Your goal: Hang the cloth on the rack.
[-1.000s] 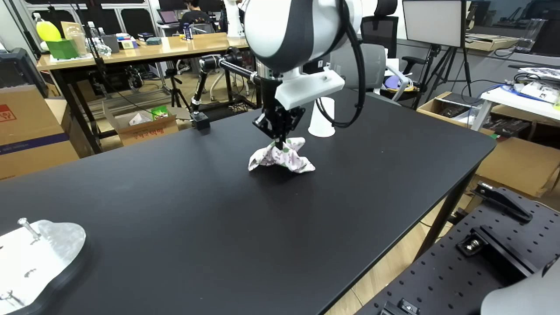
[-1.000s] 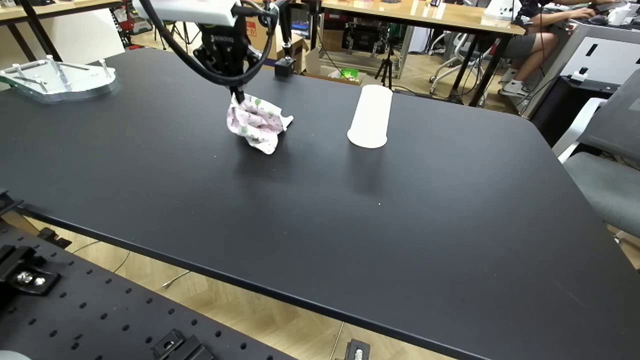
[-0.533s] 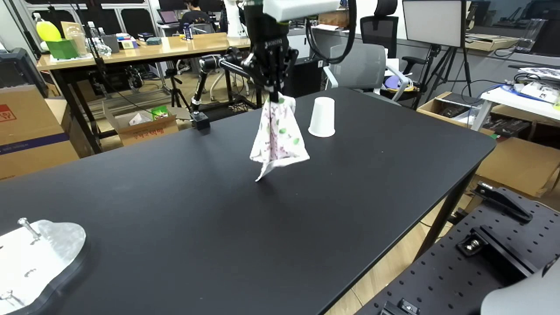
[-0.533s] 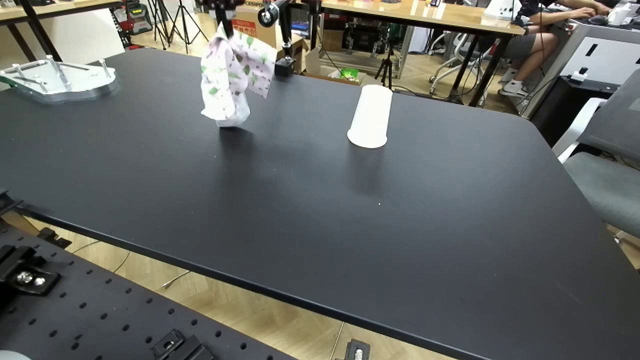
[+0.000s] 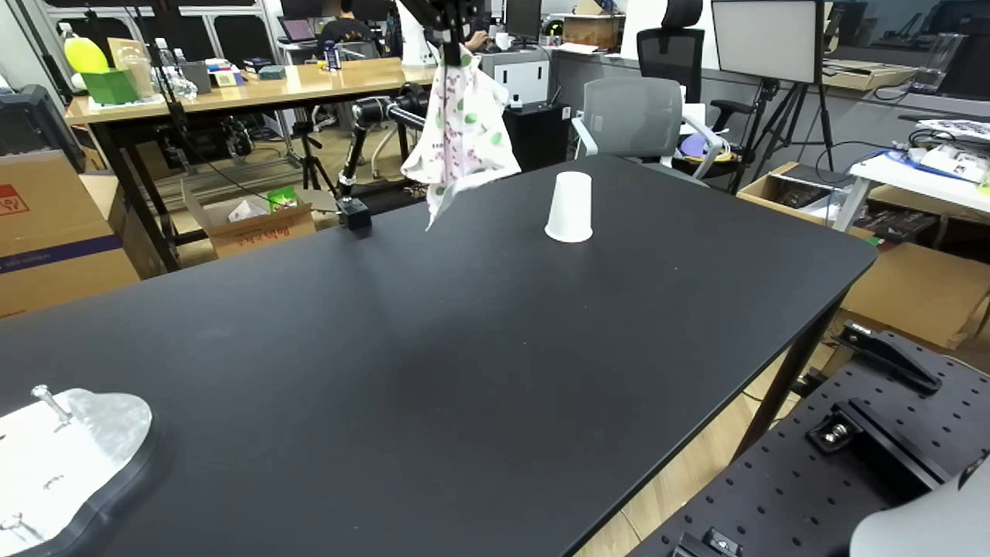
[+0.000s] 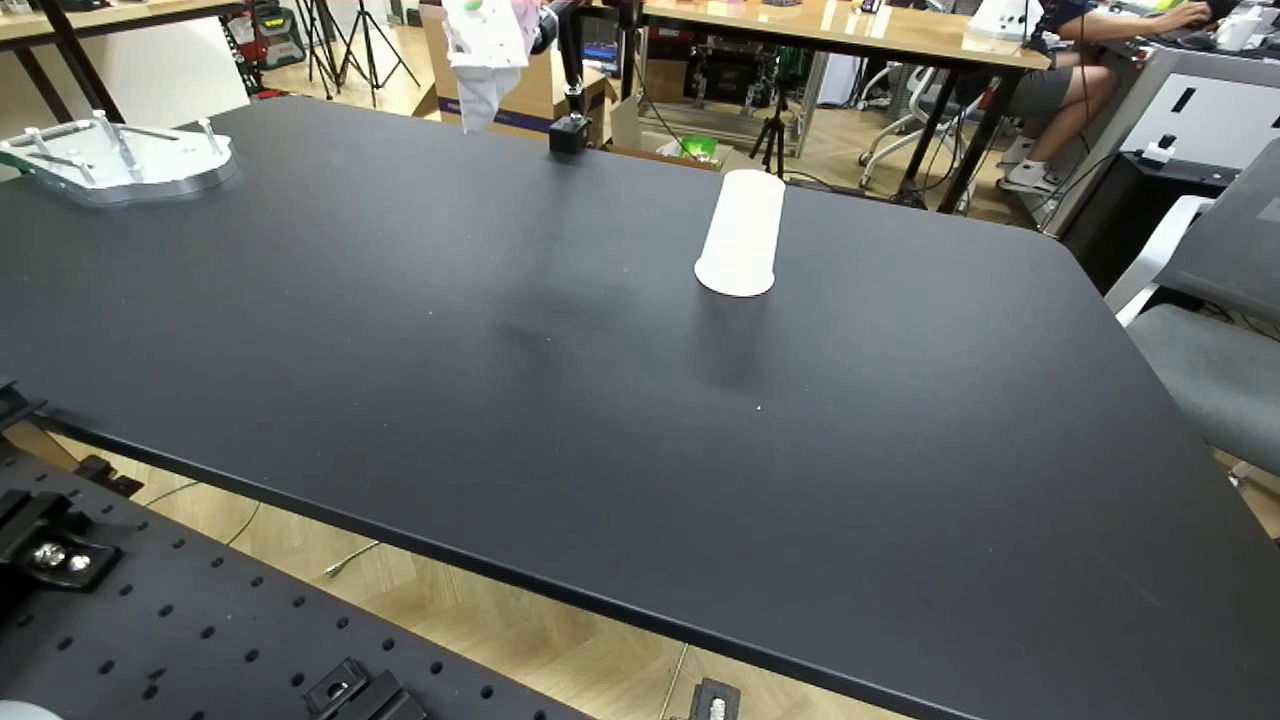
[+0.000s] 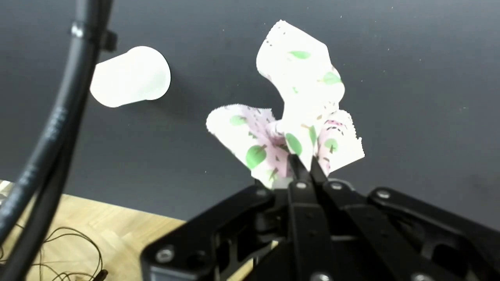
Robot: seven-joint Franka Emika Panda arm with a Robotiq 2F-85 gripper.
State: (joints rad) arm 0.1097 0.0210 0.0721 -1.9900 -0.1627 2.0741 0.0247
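Parcel box (image 5: 263,234): past the far edge of the worktop (image 5: 402,402). Korean-looking lettering on its side, too small to read for sure.
Big carton (image 5: 62,267): also past the far edge, red square mark on one face; characters in it too small to tell.
Black hose (image 7: 58,117): pale lettering ran along it in the wrist view, too blurred to read.
End effector (image 7: 304,160): nearly closed up, fingertips (image 7: 297,170) a narrow gap apart, cloth (image 7: 304,89) pinched between them.
Cloth: hung from the fingertips in loose folds, white with green and pink print. Held up off the worktop, overlapping the line of its far edge in both exterior views.
Clamp block (image 6: 568,136): black, sat on the far edge; cloth showed beside it in both exterior views.
Pegged rack (image 6: 165,158): white plate, several pegs sticking up, by the left edge of the worktop in an exterior view. Cloth was well apart from it.
Cup (image 6: 740,235): white, stood upside down on the worktop, toward the far corner by the grey chair (image 6: 1215,260).
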